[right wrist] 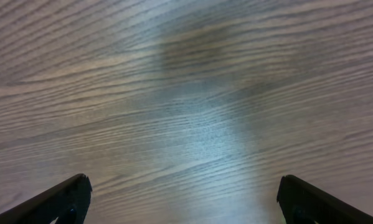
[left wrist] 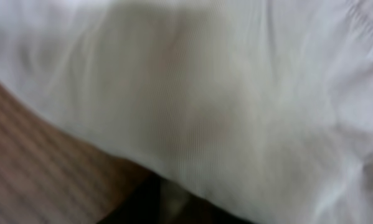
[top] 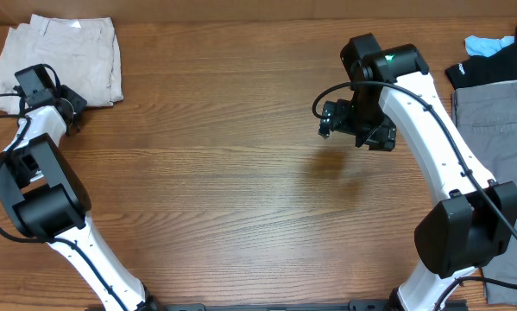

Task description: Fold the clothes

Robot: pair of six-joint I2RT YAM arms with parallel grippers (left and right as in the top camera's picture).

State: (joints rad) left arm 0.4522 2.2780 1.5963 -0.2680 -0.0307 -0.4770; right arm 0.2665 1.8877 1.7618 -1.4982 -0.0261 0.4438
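The pale beige shorts (top: 64, 56) lie folded in a compact stack at the table's far left corner. My left gripper (top: 71, 105) is at the stack's lower edge, right against the cloth. Its wrist view is filled with blurred cream fabric (left wrist: 236, 99) over the wood, and its jaws are hidden in shadow, so their state cannot be told. My right gripper (top: 327, 118) hovers over bare wood at the centre right, far from the shorts. Its fingers (right wrist: 183, 199) are spread wide and empty above the table.
At the right edge lie grey shorts (top: 500, 147), a black garment (top: 491, 65) and a light blue cloth (top: 487, 43). The wood table (top: 223, 173) stretches between the two arms.
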